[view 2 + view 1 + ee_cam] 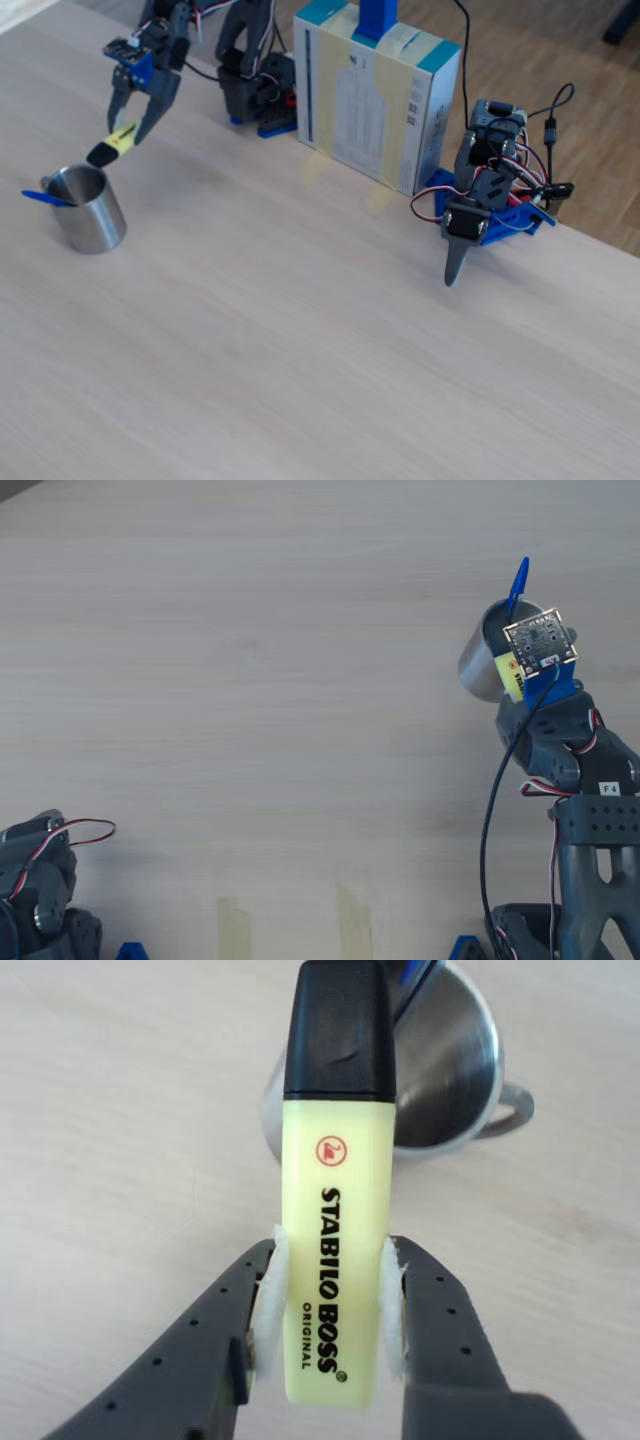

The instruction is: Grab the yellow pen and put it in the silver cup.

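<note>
The jaws (pixel 335 1310) grip the chunky yellow highlighter pen (pixel 335 1210), black cap above the shiny steel cup (pixel 450 1080) rim. Released off-centre, the pen may strike the rim and fall onto the counter (pixel 110 1140).

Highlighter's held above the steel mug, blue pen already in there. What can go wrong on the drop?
1. In the wrist view the black cap sits over the steel mug rim's near edge, not its opening; released now, the yellow highlighter may hit the rim and fall outside.
2. The blue pen leans out of the mug and could deflect it.
3. The gripper holds only the tail end, so the highlighter might pivot.
</note>
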`<act>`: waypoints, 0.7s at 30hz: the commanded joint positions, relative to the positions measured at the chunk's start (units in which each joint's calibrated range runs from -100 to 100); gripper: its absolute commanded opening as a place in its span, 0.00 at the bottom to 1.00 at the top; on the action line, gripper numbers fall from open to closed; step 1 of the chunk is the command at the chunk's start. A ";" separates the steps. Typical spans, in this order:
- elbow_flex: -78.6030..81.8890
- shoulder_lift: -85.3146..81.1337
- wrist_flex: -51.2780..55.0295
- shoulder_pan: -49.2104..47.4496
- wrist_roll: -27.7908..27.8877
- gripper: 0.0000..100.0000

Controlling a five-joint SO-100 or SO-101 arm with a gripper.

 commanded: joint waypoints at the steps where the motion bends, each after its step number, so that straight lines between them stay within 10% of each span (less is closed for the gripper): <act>1: -0.26 -2.19 -3.11 -1.00 -2.49 0.10; 21: 4.55 -5.01 -27.13 -5.18 -13.26 0.10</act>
